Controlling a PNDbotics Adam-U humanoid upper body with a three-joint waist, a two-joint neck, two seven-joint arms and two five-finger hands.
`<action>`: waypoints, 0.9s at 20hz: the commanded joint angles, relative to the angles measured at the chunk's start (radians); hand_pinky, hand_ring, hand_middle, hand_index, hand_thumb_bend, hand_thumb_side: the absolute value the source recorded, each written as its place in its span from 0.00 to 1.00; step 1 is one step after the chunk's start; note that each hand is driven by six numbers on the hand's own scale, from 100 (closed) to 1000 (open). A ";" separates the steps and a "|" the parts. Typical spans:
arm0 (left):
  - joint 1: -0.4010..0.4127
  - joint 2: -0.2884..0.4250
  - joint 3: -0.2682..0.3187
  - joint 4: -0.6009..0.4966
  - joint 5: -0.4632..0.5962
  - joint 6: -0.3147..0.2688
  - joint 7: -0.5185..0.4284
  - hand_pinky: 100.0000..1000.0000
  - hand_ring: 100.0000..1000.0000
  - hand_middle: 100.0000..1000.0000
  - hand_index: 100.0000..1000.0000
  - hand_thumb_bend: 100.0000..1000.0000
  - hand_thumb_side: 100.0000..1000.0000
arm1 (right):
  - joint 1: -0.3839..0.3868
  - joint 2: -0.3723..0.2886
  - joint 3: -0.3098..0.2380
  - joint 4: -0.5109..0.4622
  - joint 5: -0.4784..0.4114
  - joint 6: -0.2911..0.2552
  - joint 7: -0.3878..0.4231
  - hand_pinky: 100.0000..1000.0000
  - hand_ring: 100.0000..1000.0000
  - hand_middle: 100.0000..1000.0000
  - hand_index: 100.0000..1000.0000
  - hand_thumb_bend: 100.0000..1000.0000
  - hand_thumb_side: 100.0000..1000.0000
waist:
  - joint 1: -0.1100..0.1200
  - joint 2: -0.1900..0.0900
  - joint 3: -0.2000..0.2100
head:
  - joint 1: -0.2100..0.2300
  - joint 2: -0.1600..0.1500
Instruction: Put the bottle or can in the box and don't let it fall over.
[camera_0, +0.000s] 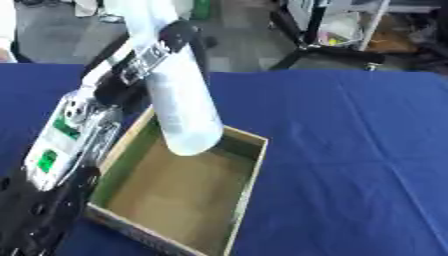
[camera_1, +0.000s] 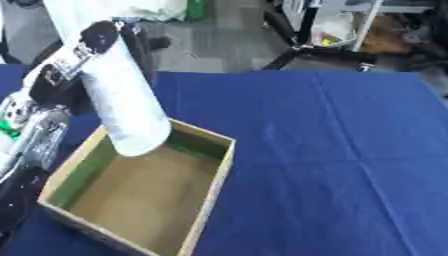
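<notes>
A tall white bottle (camera_0: 181, 102) hangs tilted over the far left part of the open cardboard box (camera_0: 248, 172), its lower end just above the box's inside. My left hand (camera_0: 140, 60) is shut on the bottle's middle, black fingers wrapped around it. The left arm comes up from the lower left corner along the box's left wall. The box's brown floor shows bare, with a green lining on its left inner wall. My right hand is in no view.
A blue cloth (camera_0: 350, 150) covers the table, with wide room to the right of the box. Beyond the far edge stand a black tripod's legs (camera_0: 306, 45) and clutter on a grey floor.
</notes>
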 joint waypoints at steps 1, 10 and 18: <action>0.004 -0.008 -0.013 0.040 -0.010 -0.053 -0.004 1.00 0.23 0.02 0.04 0.00 0.64 | -0.007 -0.018 -0.014 -0.018 0.000 0.003 -0.001 0.97 1.00 1.00 1.00 0.00 0.47 | 0.002 -0.015 -0.002 | 0.000 -0.007; 0.028 -0.009 -0.040 0.153 -0.103 -0.234 -0.041 1.00 0.39 0.18 0.17 0.00 0.64 | -0.004 -0.017 -0.013 -0.018 0.007 0.003 -0.004 0.97 1.00 1.00 1.00 0.00 0.47 | 0.006 -0.014 -0.001 | -0.006 -0.005; 0.033 -0.002 -0.058 0.173 -0.204 -0.360 -0.116 1.00 0.68 0.64 0.59 0.00 0.52 | -0.004 -0.020 -0.012 -0.018 0.006 -0.001 -0.004 0.97 1.00 1.00 1.00 0.00 0.47 | 0.009 -0.016 0.000 | -0.009 -0.004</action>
